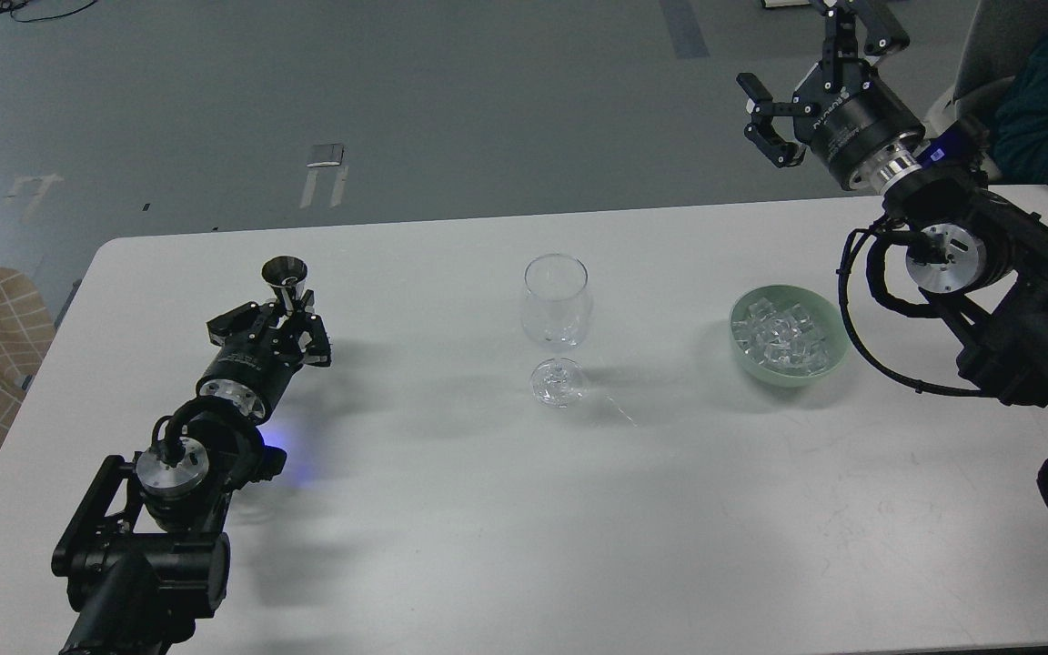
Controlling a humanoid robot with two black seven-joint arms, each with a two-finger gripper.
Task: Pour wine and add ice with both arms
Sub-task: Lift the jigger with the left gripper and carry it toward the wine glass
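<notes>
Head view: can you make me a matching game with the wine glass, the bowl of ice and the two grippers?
Things:
1. wine glass
2. green bowl of ice
3. left gripper
4. right gripper

States:
A. raised, jaws spread, holding nothing
B. empty, upright mid-table
C. low holding a small dark cup
D. on the table, right of the glass

Pairs: 1-B, 2-D, 3-C, 4-A
</notes>
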